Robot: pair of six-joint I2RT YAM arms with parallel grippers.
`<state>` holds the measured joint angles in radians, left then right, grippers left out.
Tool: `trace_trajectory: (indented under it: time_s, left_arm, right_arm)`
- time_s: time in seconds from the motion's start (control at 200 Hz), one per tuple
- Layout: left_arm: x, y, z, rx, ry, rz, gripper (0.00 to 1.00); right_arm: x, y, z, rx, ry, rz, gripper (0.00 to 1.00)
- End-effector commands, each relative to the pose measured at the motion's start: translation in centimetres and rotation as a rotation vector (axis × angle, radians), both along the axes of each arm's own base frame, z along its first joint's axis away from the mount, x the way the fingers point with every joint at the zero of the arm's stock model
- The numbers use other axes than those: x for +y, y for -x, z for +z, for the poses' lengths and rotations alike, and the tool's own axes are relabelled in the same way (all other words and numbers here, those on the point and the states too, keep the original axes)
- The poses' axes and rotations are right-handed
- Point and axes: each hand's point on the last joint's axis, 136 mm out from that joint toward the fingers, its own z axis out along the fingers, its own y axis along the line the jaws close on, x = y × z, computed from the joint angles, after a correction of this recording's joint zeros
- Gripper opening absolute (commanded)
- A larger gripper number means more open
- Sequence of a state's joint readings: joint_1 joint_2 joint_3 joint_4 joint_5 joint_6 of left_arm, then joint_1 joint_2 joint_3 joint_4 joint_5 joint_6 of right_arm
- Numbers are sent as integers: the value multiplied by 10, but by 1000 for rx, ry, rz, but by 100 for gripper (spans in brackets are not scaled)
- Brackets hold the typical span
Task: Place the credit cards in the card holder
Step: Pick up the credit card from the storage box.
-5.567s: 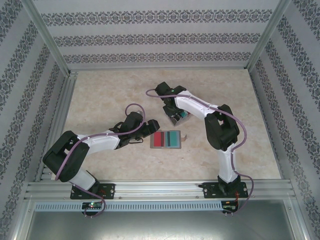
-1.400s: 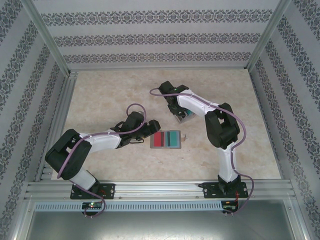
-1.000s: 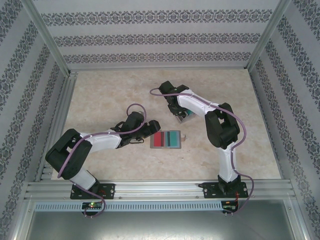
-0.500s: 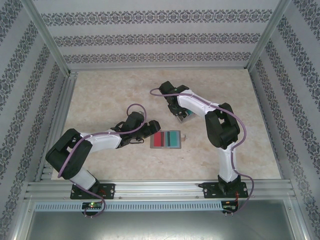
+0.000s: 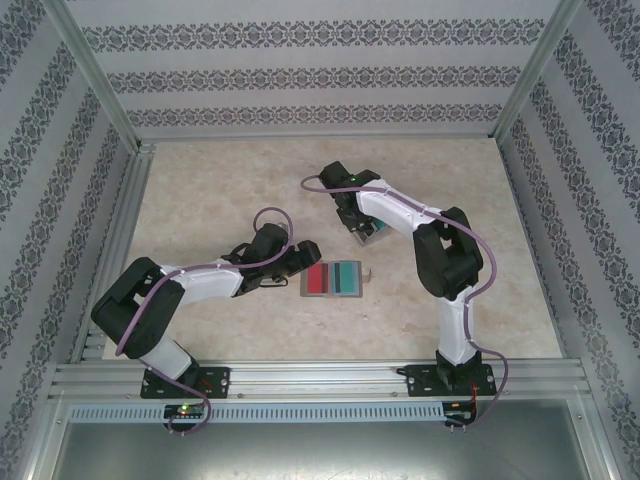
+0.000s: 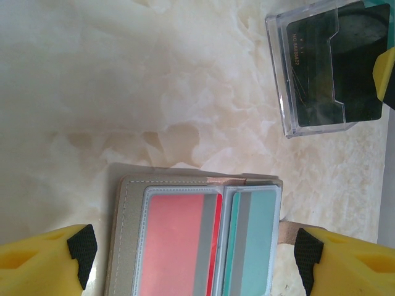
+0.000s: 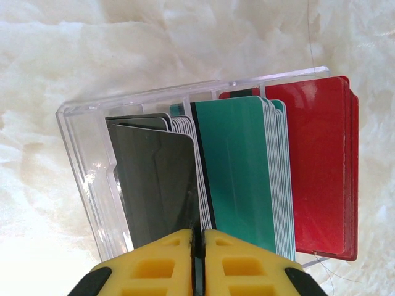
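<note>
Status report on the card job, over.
Left gripper, jaws open, above card holder. Right gripper, jaws shut on a credit card in the clear box. Nothing in the way.

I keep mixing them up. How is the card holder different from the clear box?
The holder is grey, lies open flat and shows a red card and a teal card. The box is see-through and holds a fanned stack of many cards: black, teal, red. Both rest on the table and hold cards.
</note>
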<state>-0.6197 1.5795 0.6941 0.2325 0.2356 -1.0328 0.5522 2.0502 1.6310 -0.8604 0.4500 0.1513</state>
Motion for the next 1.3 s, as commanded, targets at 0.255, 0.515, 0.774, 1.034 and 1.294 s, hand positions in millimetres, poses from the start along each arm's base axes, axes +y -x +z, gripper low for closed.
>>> trace_trajectory:
  time_s: [0.255, 0.515, 0.774, 1.034, 1.294]
  left_arm:
    - [-1, -6, 9, -17, 21, 9, 86]
    - [-4, -9, 15, -27, 26, 3, 86]
    - [-4, -10, 23, -44, 37, 7, 86]
    - [-10, -16, 54, -102, 106, -3, 86]
    - [-18, -33, 103, -187, 353, -21, 86]
  right_arm:
    - [11, 18, 38, -15, -105, 10, 9]
    - [12, 24, 44, -16, -140, -16, 4]
    - [22, 30, 63, -42, -259, -40, 4]
    - [33, 48, 104, -72, -556, -116, 4]
    - [40, 59, 134, -10, -1080, -260, 3]
